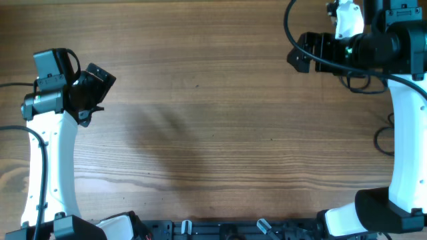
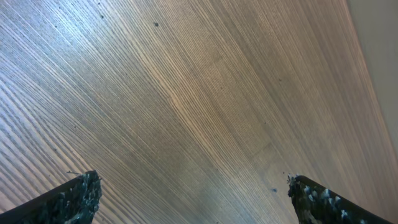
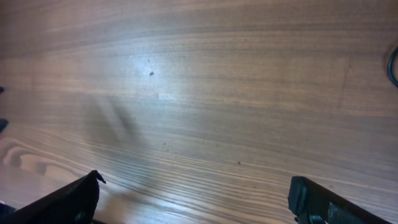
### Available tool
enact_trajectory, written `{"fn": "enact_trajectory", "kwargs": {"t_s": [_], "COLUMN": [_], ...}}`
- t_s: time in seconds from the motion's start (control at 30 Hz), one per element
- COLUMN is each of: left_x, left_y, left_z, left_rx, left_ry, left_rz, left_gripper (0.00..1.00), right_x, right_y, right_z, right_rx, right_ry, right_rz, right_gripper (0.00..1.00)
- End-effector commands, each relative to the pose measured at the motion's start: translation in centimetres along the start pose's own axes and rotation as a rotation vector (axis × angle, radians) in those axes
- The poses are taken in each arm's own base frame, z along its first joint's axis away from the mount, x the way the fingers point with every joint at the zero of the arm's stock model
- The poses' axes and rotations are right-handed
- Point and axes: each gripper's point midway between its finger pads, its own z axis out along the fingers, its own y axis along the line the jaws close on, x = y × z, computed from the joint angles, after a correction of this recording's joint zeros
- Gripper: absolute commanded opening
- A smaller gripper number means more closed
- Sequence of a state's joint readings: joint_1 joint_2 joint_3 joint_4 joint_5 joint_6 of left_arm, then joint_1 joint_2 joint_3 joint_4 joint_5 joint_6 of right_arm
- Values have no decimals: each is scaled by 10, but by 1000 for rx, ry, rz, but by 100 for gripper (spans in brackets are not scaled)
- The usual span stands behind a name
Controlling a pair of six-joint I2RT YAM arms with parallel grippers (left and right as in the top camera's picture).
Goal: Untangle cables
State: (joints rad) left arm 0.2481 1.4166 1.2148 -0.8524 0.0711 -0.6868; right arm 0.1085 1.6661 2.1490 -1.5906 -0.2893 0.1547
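Loose loops of thin black cables show on the wooden table [image 1: 213,113] at the right. My left gripper [image 1: 100,83] is at the table's left side, open and empty, with only bare wood between its fingers in the left wrist view [image 2: 189,193]. My right gripper [image 1: 297,57] is at the far right, open and empty, above bare wood in the right wrist view [image 3: 193,193].
A thin black cord loop [image 1: 381,137] lies by the right arm's white link. A black curve [image 3: 393,65] shows at the right wrist view's edge. The arm bases stand along the front edge.
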Motion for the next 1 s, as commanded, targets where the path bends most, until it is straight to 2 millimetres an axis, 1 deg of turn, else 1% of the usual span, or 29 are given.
{"fn": "enact_trajectory", "kwargs": {"t_s": [0.0, 0.13, 0.23, 0.3, 0.37, 0.43, 0.5, 0.53, 0.63, 0.67, 0.77, 0.87, 0.97], "left_x": [-2, -2, -2, -2, -2, -2, -2, -2, -2, -2, -2, -2, -2], "left_y": [4, 4, 4, 4, 4, 4, 4, 4, 4, 4, 4, 4, 4], "left_z": [3, 3, 3, 3, 3, 3, 3, 3, 3, 3, 3, 3, 3], "left_rx": [-19, -19, -19, -19, -19, -19, -19, -19, -19, -19, -19, -19, -19], "left_ry": [-7, -7, -8, -8, -8, -7, -8, -7, -8, -8, -7, -7, -7], "left_rz": [-9, -9, -9, -9, -9, -9, -9, -9, -9, -9, -9, -9, -9], "left_gripper": [100, 100, 100, 100, 100, 100, 100, 100, 100, 100, 100, 100, 100], "right_x": [0, 2, -5, -12, -15, -19, -17, -13, 4, 14, 42, 82, 110], "right_y": [3, 15, 35, 53, 63, 67, 65, 62, 53, 49, 38, 24, 14], "right_z": [2, 5, -6, -20, -24, -21, -11, -1, 15, 20, 28, 36, 40], "right_rx": [10, -14, -57, -77, -91, -106, -124, -131, -148, -153, -144, -83, -23], "right_ry": [1, 6, -70, -160, -223, -299, -372, -409, -545, -602, -777, -948, -1064], "right_rz": [-116, -200, -254, -314, -376, -402, -418, -428, -460, -479, -590, -757, -878], "right_gripper": [100, 100, 100, 100, 100, 100, 100, 100, 100, 100, 100, 100, 100]}}
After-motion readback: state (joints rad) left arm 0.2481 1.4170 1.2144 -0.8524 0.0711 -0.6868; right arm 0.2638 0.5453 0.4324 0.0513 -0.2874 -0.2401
